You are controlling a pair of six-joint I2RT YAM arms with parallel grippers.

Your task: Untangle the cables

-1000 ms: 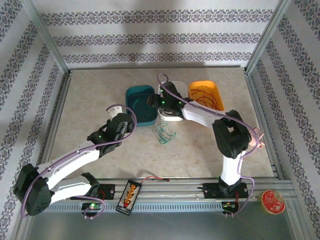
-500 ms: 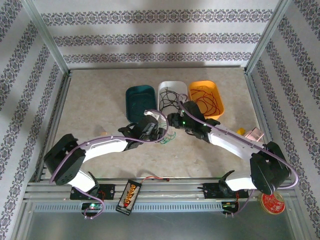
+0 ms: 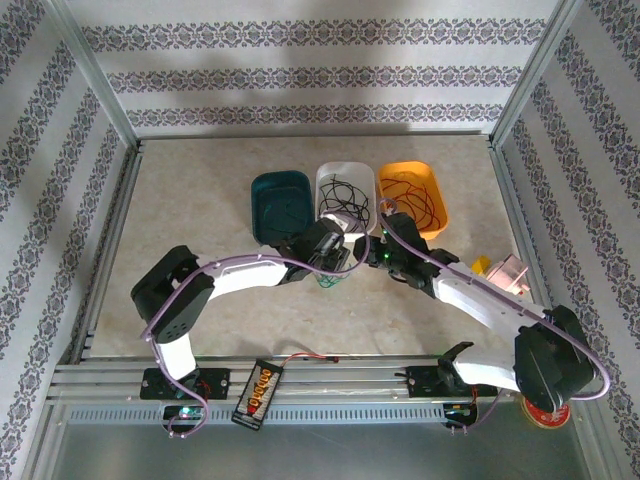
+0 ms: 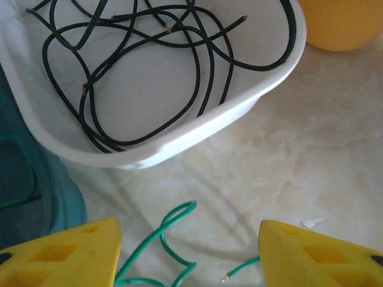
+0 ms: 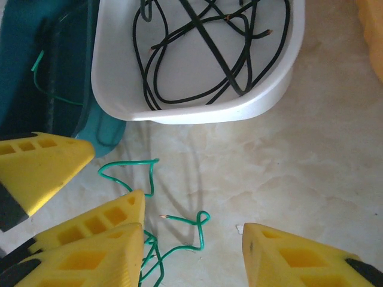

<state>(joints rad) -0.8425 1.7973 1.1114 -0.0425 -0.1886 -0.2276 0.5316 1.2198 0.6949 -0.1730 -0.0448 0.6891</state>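
Note:
A tangle of green wires lies on the table just in front of the white tray. My left gripper hovers over it from the left, open, with green loops between its yellow fingers. My right gripper faces it from the right, also open, over a green wire end. The left arm's fingers stand beside the right one's. Black wires lie in the white tray, red wires in the orange tray, and a green wire in the teal tray.
The teal tray, white tray and orange tray stand side by side behind the grippers. A black-orange battery pack with its red-black lead lies on the front rail. A red disc sits at the front right, and metal frame posts edge the table.
The left gripper has swung right and forward to the green wires. The right gripper came back from over the white tray and now sits just right of them.

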